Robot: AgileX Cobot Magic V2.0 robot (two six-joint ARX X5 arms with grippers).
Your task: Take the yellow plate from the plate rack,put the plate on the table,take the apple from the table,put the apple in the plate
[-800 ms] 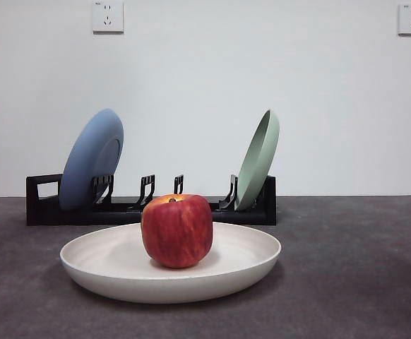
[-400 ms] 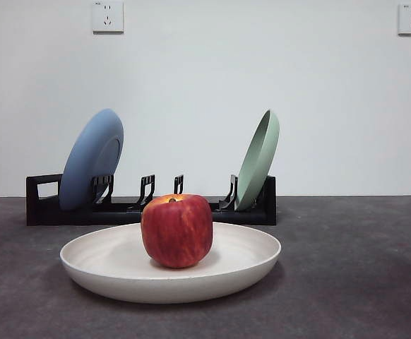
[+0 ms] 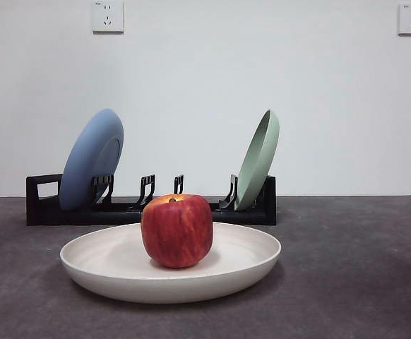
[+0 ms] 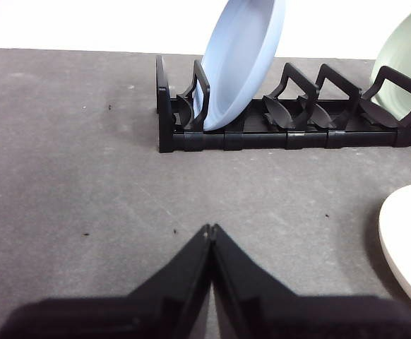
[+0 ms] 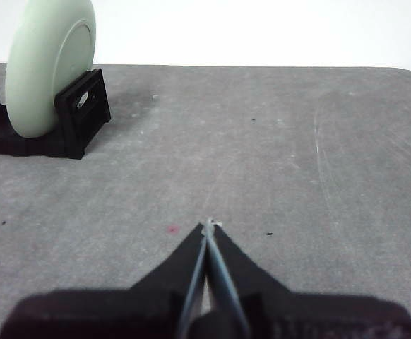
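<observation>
The red apple (image 3: 176, 230) stands upright in the middle of the cream yellow plate (image 3: 114, 272), which lies flat on the grey table (image 3: 347, 282) in front of the black plate rack (image 3: 43, 205). In the left wrist view only the plate's left part shows, in front of the rack (image 4: 276, 134). My left gripper (image 4: 210, 229) is shut with nothing in it, above bare table to the left of the plate. My right gripper (image 5: 209, 224) is shut and empty too, over bare table to the right of the rack's end (image 5: 78, 113). Neither gripper shows in the front view.
A blue plate (image 3: 91, 158) leans in the rack's left slot and a pale green plate (image 3: 258, 159) in its right slot. Both also appear in the wrist views, the blue plate (image 4: 241, 60) and the green plate (image 5: 46, 63). A white wall stands behind.
</observation>
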